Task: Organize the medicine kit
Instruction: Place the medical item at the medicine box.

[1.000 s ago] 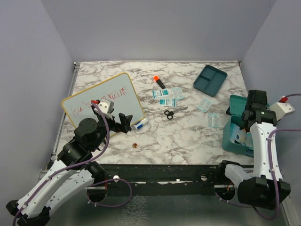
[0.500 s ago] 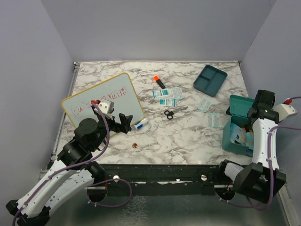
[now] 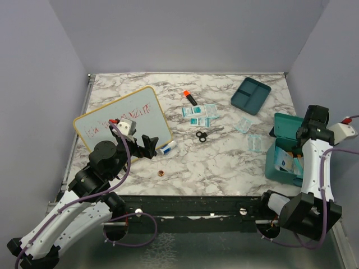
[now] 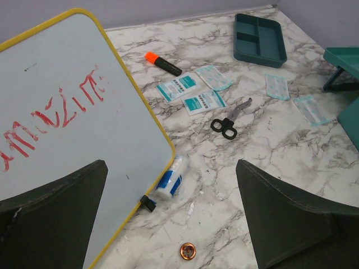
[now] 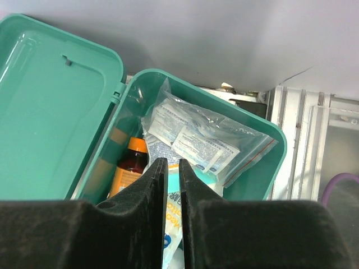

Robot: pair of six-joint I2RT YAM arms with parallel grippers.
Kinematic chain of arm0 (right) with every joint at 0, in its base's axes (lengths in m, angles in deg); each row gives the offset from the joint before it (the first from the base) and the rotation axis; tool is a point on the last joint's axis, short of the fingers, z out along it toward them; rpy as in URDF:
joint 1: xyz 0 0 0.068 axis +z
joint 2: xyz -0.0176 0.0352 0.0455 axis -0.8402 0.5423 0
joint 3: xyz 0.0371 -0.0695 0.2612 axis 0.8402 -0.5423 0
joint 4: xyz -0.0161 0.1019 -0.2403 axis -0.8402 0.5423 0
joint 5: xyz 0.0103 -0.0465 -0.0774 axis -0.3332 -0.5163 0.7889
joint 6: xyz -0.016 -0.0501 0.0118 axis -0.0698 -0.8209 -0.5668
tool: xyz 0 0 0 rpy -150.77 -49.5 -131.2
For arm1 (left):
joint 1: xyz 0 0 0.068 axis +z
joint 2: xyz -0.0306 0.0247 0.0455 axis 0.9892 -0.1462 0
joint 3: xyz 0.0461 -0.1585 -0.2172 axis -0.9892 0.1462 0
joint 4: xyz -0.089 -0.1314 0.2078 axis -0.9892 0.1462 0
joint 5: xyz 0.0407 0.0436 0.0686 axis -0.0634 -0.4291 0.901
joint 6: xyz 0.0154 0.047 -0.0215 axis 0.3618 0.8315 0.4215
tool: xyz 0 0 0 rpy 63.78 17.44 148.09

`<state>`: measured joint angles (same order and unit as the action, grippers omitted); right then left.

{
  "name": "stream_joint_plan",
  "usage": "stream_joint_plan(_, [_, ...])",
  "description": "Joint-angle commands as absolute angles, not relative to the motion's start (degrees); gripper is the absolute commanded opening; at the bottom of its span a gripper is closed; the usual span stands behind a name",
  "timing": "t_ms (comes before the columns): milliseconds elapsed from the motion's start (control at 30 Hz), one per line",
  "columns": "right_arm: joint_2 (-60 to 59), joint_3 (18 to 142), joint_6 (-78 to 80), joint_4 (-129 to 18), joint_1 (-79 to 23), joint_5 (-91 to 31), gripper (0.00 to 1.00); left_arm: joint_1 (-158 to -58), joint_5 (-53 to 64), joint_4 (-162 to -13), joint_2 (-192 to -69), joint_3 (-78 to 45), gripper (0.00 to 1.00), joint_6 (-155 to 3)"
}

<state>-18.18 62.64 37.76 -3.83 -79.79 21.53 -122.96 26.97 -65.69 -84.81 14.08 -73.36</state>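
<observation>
Teal medicine kit (image 3: 279,161), lid up, at the right near corner of the table (image 3: 224,162).
Its long side runs roughly across the table, with the lid (image 3: 287,124) thrown back toward the far wall. The matching tray (image 3: 251,95) lies well apart, set diagonally at the far right. The right gripper (image 5: 173,163) hangs over the kit's contents, fingers a slit apart, possibly brushing a packet. The left gripper (image 4: 171,174) gapes wide at the edge of the whiteboard (image 4: 67,112).
</observation>
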Motion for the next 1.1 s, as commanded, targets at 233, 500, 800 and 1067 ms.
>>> stream_joint_plan(233, [-14.83,60.56,44.42,-2.8,-80.48,29.81,0.22,-123.12,27.12,-66.22,-84.38,14.95,0.99,-73.38])
stream_joint_plan(500, [-12.3,60.43,45.26,-5.54,-85.34,32.45,0.22,-123.16,27.2,-66.18,-84.29,15.02,0.99,-73.4])
stream_joint_plan(800, [-8.72,57.45,48.6,-7.48,-86.45,29.59,0.22,-123.17,26.98,-66.27,-84.44,14.95,0.99,-73.39])
stream_joint_plan(1067, [-7.07,54.18,48.89,-10.4,-86.52,30.15,0.21,-123.17,27.12,-66.25,-84.46,15.01,0.99,-73.35])
